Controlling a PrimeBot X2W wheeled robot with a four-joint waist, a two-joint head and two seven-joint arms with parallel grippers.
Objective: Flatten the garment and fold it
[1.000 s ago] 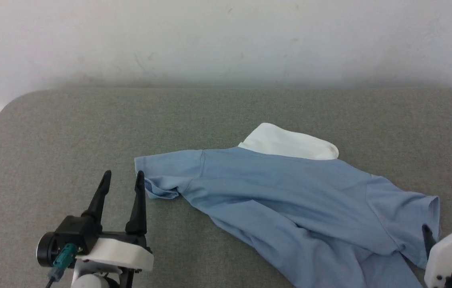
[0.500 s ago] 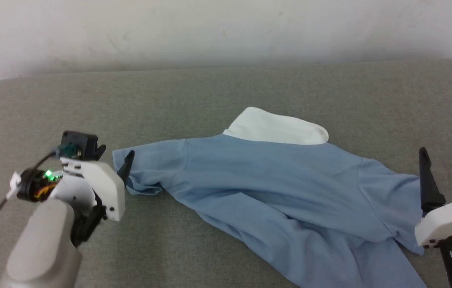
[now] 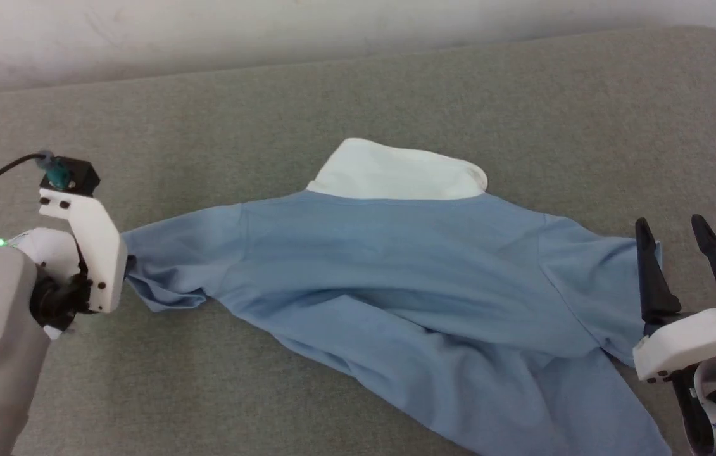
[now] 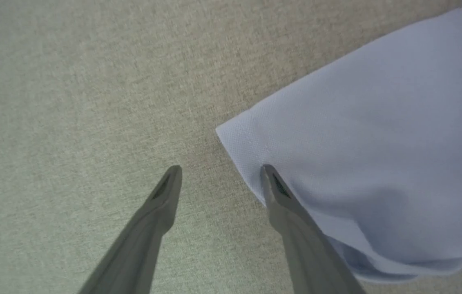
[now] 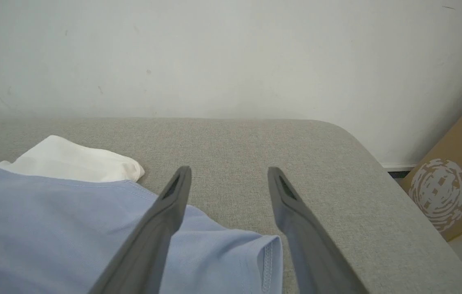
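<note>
between left gripper [image 4: 218,171] fingers, spread wide and gripping nothing, grey padded surface [image 4: 71,102] showing; garment [image 4: 357,143] sleeve corner lying under one fingertip. right gripper [image 5: 228,169] gaping too, empty, hovering over other sleeve hem; white collar [image 5: 71,161] lying beyond.

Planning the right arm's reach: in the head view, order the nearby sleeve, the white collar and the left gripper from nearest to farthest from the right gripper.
1. Sleeve, just left of the right gripper.
2. White collar, middle, farther back.
3. Left gripper, far left.
</note>
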